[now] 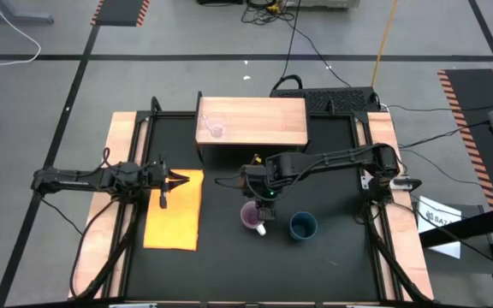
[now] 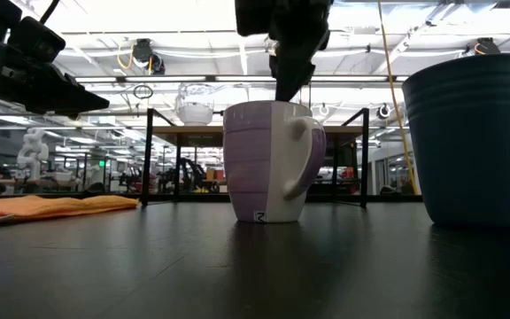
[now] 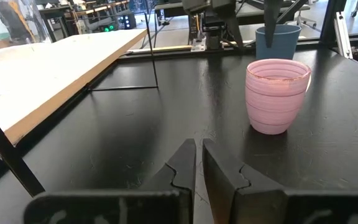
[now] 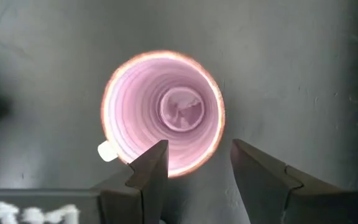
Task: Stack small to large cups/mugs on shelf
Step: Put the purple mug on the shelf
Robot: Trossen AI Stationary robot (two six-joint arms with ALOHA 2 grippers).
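The mug is light purple with faint rings around its body and a pale handle; it stands upright on the black table, near the middle, with its mouth open to the ceiling. Looking down into it from the right wrist, the inside glows pink and ribbed, and the handle shows as a small pale nub at the rim.

The right gripper hangs straight above the mug, pointing down, its jaws apart. One finger sits over the inside of the rim and the other stands outside the wall, so the near rim lies between them. I cannot tell if either touches it.

The teal cup stands just right of the mug, apart from it. The little glass cup sits on the shelf at the far side, towards its left end.

The left gripper waits over the far edge of the orange mat on the left, its jaws together, pointing towards the mug.
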